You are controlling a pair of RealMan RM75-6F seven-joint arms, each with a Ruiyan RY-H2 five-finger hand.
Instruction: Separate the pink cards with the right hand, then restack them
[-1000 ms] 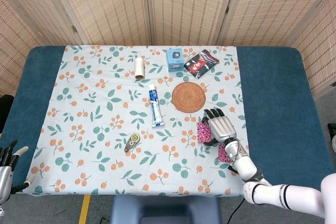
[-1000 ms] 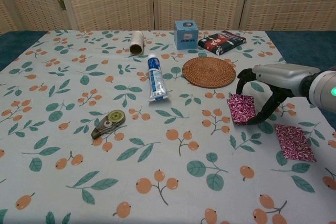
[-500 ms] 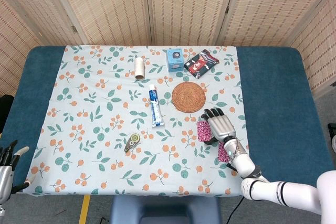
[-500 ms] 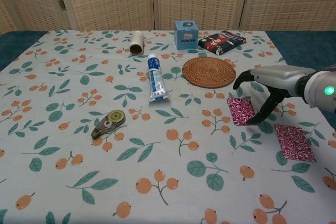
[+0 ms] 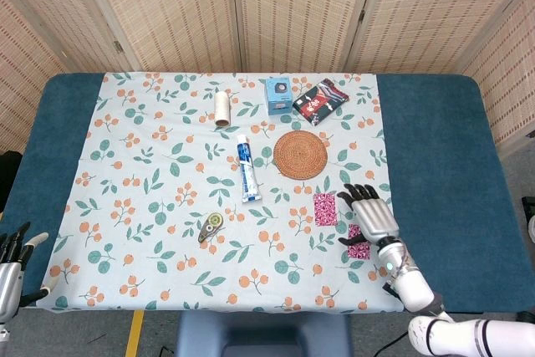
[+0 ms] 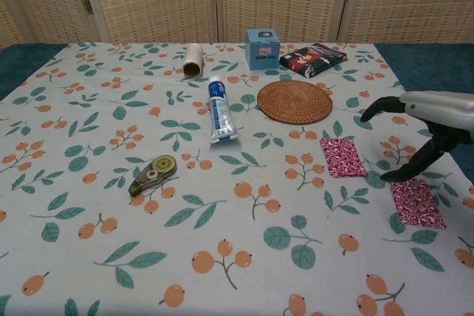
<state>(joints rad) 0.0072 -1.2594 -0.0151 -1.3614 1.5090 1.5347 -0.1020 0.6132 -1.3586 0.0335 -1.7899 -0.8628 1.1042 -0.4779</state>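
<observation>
While we look down from the head view, the bench (image 5: 435, 140) wears a leaf-printed cloth (image 5: 167, 206) before woven screens (image 5: 292, 6). Two pink cards lie apart: one card (image 5: 324, 208) lengthwise toward the screens, the other card (image 5: 359, 242) under our right hand (image 5: 372, 216), fingers spread, holding nothing. Our left hand (image 5: 10, 269) hangs open off the bench.

From the chest, the near card (image 6: 417, 202) slants slightly.

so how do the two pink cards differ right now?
The left card lies in the open with nothing over it; the right card sits just under the right robot hand, whose fingertip hovers at its left edge. The left card is nearer the wicker coaster; the right card is closer to the robot. In the head view, the hand partly hides the right card, while the left shows whole. Both lie flat, apart, with the same pink pattern.
</observation>
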